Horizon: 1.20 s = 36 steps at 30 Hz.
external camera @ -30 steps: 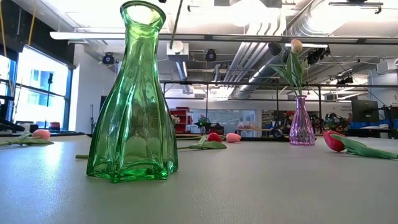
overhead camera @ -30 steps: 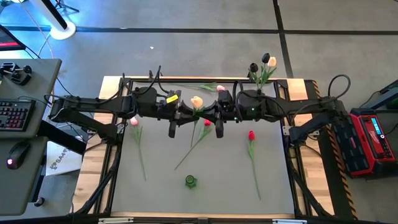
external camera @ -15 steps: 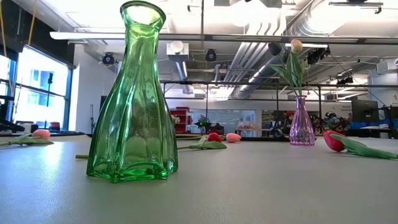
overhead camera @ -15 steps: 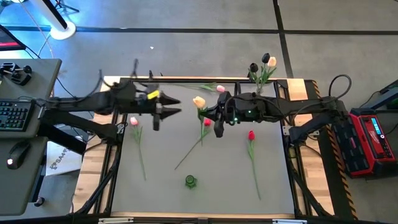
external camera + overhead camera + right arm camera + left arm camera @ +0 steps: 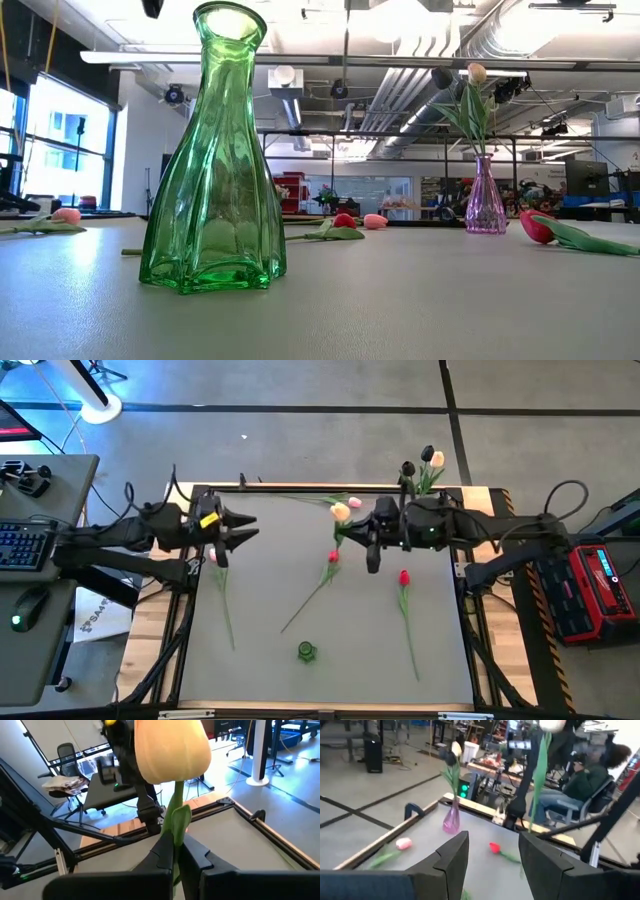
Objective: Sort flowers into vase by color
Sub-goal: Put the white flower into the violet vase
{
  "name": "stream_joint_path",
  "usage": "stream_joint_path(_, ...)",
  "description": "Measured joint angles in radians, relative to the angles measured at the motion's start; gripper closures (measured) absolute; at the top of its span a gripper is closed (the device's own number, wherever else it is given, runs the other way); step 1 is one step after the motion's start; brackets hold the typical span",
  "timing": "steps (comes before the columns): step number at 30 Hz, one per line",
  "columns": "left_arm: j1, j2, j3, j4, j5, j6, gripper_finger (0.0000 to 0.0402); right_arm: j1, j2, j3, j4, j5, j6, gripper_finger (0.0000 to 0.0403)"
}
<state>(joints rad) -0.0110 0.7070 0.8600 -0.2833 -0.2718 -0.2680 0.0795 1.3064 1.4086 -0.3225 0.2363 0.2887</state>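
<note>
My right gripper (image 5: 173,849) is shut on a cream tulip (image 5: 172,750) above the table's far middle (image 5: 341,512). My left gripper (image 5: 238,530) stands open at the far left, holding nothing, its fingers (image 5: 452,860) well apart. A green vase (image 5: 306,651) stands near the front edge. At the far right stands a purple vase (image 5: 415,490) that holds dark and cream tulips. Two red tulips (image 5: 333,557) (image 5: 404,577) and two pink ones (image 5: 215,555) (image 5: 354,503) lie flat on the table. My right gripper pinches the cream tulip's green stem (image 5: 175,827) between its two fingers, a little below the head and a leaf. The fingers come about level from the table's right and lie across the stem. The tulip stands upright, head above the fingers, lifted clear of the table.
The table has a raised wooden rim (image 5: 330,488). Free grey surface lies between the green vase (image 5: 215,160) and the purple vase (image 5: 485,205). Beyond the table, a seated person (image 5: 570,785) and workshop gear show.
My left gripper has opened, let go of the cream tulip and drawn back toward the table's left edge. My right gripper has carried the tulip a little toward the right and far edges, still upright and clear of the table.
</note>
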Motion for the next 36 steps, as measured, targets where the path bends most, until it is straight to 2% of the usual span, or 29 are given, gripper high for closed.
stream_joint_path(6,-0.019,0.001,-0.063,0.066,0.000,-0.035,0.0238,-0.001,-0.013,0.000,-0.003,-0.001,-0.002,0.0403)
stream_joint_path(17,-0.019,0.001,-0.065,0.102,0.000,-0.018,0.0238,0.005,-0.014,0.000,-0.016,-0.038,0.000,0.0403)
stream_joint_path(25,-0.018,0.008,-0.065,0.101,0.000,-0.018,0.0238,0.087,-0.044,0.000,-0.174,-0.022,-0.001,0.0403)
stream_joint_path(29,-0.018,0.008,-0.065,0.100,0.000,-0.018,0.0238,0.142,-0.066,0.000,-0.316,0.094,0.037,0.0403)
stream_joint_path(36,-0.018,0.008,-0.065,0.100,0.000,-0.017,0.0238,0.177,-0.110,0.000,-0.535,0.502,0.326,0.0403)
